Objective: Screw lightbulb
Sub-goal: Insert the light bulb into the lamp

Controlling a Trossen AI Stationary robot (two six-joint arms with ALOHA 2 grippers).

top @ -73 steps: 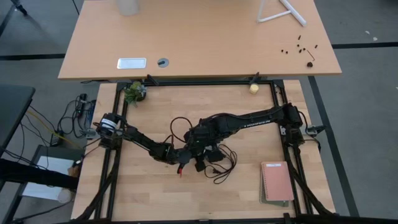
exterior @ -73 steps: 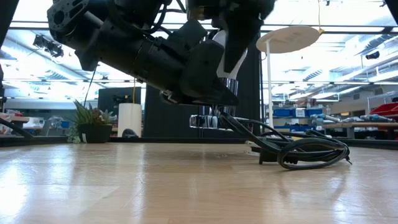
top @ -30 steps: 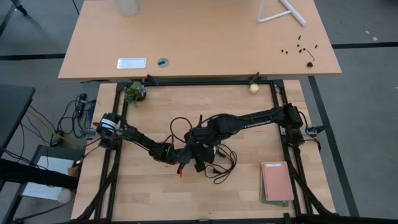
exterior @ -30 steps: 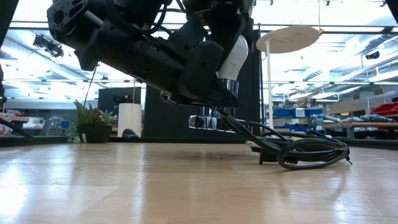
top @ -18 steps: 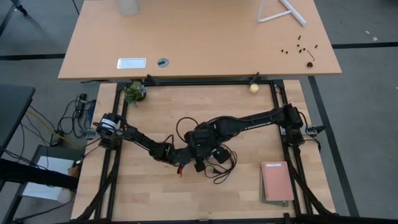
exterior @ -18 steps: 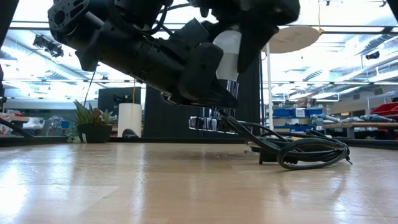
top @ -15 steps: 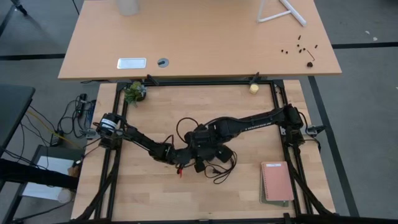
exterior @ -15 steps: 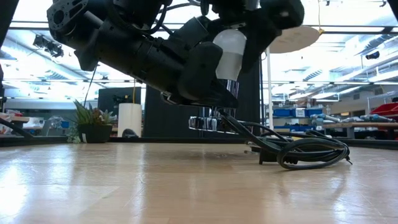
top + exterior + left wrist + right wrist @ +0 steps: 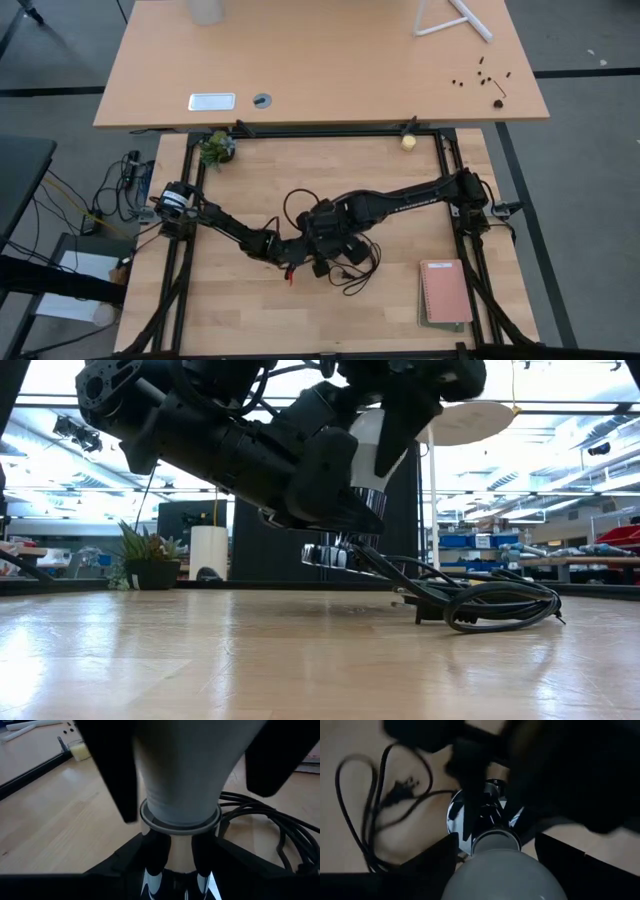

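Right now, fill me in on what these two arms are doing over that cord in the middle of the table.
They are fitting a bulb into a socket. The left tool holds the round silver socket disc, lifted off the light wooden table, its black cord trailing onto the wood. From above, the right tool has its dark fingers on either side of the small white frosted lightbulb, whose narrow end sits at the socket. How far it is screwed in cannot be seen.

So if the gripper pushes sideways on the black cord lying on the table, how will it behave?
The black cord lies in loose, overlapping loops, so it is probably floppy and would bend instead of sliding as one piece. One end runs up to the silver socket, so a hard push may tug that socket.
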